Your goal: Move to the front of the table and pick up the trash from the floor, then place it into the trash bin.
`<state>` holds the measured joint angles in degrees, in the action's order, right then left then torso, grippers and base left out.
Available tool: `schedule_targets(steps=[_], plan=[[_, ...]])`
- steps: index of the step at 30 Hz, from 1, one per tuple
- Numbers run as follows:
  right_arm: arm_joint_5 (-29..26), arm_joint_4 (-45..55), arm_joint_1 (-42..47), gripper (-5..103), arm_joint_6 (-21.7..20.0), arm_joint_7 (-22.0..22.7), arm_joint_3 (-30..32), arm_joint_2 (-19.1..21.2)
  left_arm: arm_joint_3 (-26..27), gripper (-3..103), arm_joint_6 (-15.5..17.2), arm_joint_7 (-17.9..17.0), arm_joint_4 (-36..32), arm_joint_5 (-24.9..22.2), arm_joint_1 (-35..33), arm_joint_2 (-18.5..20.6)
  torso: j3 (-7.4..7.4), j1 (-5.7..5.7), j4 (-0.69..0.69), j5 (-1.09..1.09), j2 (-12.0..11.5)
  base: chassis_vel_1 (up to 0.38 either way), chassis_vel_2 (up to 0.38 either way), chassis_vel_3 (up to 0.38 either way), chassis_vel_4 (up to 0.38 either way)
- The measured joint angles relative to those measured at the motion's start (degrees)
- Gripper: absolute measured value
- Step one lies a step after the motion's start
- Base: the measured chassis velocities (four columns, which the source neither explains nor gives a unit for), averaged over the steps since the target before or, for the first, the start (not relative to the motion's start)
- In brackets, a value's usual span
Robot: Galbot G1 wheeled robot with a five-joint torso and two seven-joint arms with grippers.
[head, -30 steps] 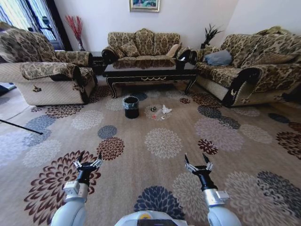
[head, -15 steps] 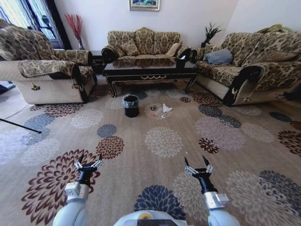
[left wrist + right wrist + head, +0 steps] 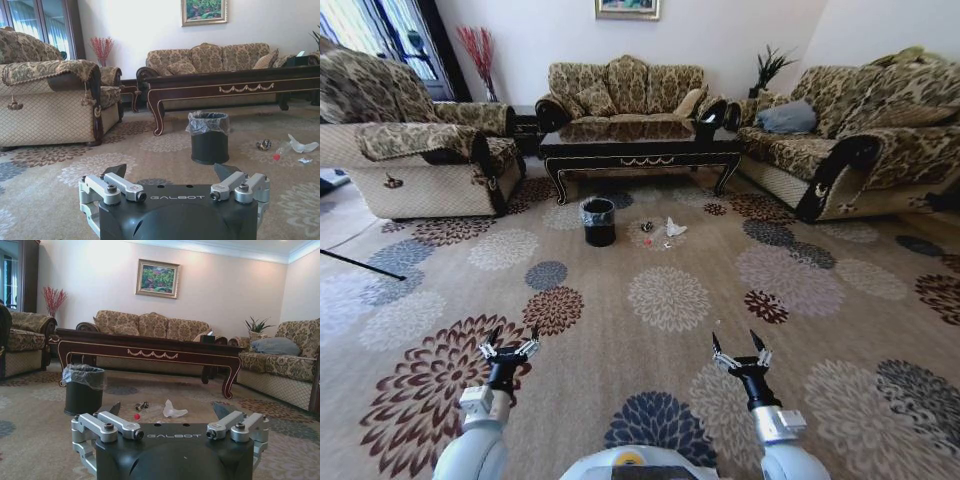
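Patterned sofa (image 3: 625, 88) w/ framed pic (image 3: 627, 9) above, armchair (image 3: 410, 150) left, red stems (image 3: 480, 55).

We count one trash bin (image 3: 598, 221), one table (image 3: 640, 146), three sofas, and four pieces of trash: one crumpled tissue (image 3: 674, 228), one small white scrap, one clear bottle (image 3: 146, 413) and one dark wrapper (image 3: 646, 228), all lying on the floor (image 3: 665, 300) well beyond our two grippers' spread fingers.

Trash bin (image 3: 598, 221) and trash (image 3: 673, 229) on floor (image 3: 670, 330)
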<state>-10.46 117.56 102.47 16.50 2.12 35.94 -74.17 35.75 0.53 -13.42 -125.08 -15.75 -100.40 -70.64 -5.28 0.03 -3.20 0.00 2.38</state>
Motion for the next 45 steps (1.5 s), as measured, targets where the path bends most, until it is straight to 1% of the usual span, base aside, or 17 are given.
schedule_targets(steps=[1, 3, 5, 7, 8, 11, 16, 20, 22, 23, 25, 26, 36, 45], plan=[[0.0, 0.0, 0.0, 100, 0.0, 0.0, 0.0, 0.0, 0.0, 100, 0.0, 0.0, 0.0, 0.0, 0.0, 0.0, 0.00, 0.00, 0.00, 0.00, 0.0, 0.000, 0.000, 0.000, 0.000], [-0.3, 0.0, 0.1, 100, 0.0, -0.3, 0.1, 0.1, 0.0, 100, 0.0, 0.0, 0.1, 0.0, 0.0, 0.0, 0.64, -0.01, 0.00, 0.00, -0.7, 0.000, 0.000, 0.000, 0.000], [-0.3, 0.0, 0.1, 100, 0.0, -0.3, 0.1, 0.1, 0.0, 100, 0.0, 0.0, 0.1, 0.0, 0.0, 0.0, 0.78, -0.01, 0.00, 0.00, -0.9, 0.000, 0.000, 0.000, 0.000], [-0.4, 0.1, 0.1, 100, 0.0, -0.4, 0.1, 0.2, -0.2, 100, 0.0, 0.0, 0.1, 0.0, 0.0, -0.1, 1.48, -0.01, 0.00, 0.00, -1.5, 0.000, 0.000, 0.000, 0.000], [-0.4, 0.1, 0.1, 100, 0.0, -0.4, 0.1, 0.2, -0.2, 100, 0.0, 0.0, 0.1, 0.0, 0.0, -0.1, 1.48, -0.01, 0.00, 0.00, -1.5, 0.000, 0.000, 0.000, 0.000], [-0.4, 0.1, 0.1, 100, 0.0, -0.4, 0.1, 0.2, -0.4, 100, 0.0, -0.1, 0.1, 0.0, 0.1, -0.1, 2.34, -0.02, 0.00, 0.00, -2.4, 0.000, 0.000, 0.000, 0.000], [-0.4, 0.1, 0.0, 100, 0.0, -0.4, 0.1, 0.2, -0.5, 100, 0.0, -0.5, 0.2, 0.3, 0.3, -0.1, 2.91, -0.03, 0.00, 0.00, -2.4, 0.000, 0.000, 0.000, 0.000], [-0.4, 0.1, 0.0, 100, -0.2, -0.4, 0.1, 0.2, -0.4, 100, -0.7, -1.1, 0.4, 0.7, 0.2, -0.1, 2.95, -0.02, 0.00, 0.00, -2.4, 0.000, 0.000, 0.000, 0.000], [-0.2, 0.1, 0.0, 100, -0.5, -0.4, 0.1, 0.2, -0.5, 100, -3.2, -1.9, 0.6, 0.3, 0.2, -0.2, 2.94, -0.03, 0.00, 0.00, -2.4, 0.000, 0.000, 0.000, 0.000], [-0.2, 0.1, 0.0, 100, -0.5, -0.4, 0.1, 0.2, -0.5, 100, -3.2, -1.9, 0.6, 0.3, 0.2, -0.2, 2.94, -0.03, 0.00, 0.00, -2.4, 0.000, 0.000, 0.000, 0.000], [0.0, 0.0, 0.0, 100, -0.6, -0.5, 0.0, 0.2, -0.5, 100, -5.3, -2.4, 0.7, -0.4, 0.4, -0.2, 2.90, -0.03, 0.00, 0.00, -2.4, 0.000, 0.000, 0.000, 0.000], [0.1, -0.1, 0.0, 100, -0.6, -0.5, 0.0, 0.2, -0.5, 100, -5.6, -2.5, 0.8, -0.5, 0.5, -0.2, 2.87, -0.03, 0.00, 0.00, -2.4, 0.000, 0.000, 0.000, 0.000], [0.5, -0.5, -0.1, 100, -0.3, -0.6, -0.1, 0.1, -0.4, 100, -6.0, -2.4, 1.5, -0.1, 0.5, -0.1, 2.69, -0.04, 0.00, 0.00, -2.4, -0.018, 0.026, 0.019, -0.022], [0.6, -0.6, -0.1, 100, -0.2, -0.6, -0.2, -0.1, -0.2, 100, -6.7, -2.2, 2.1, -0.4, 0.3, -0.3, 2.53, -0.03, -0.01, -0.01, -2.4, -0.183, 0.193, 0.183, -0.196]])
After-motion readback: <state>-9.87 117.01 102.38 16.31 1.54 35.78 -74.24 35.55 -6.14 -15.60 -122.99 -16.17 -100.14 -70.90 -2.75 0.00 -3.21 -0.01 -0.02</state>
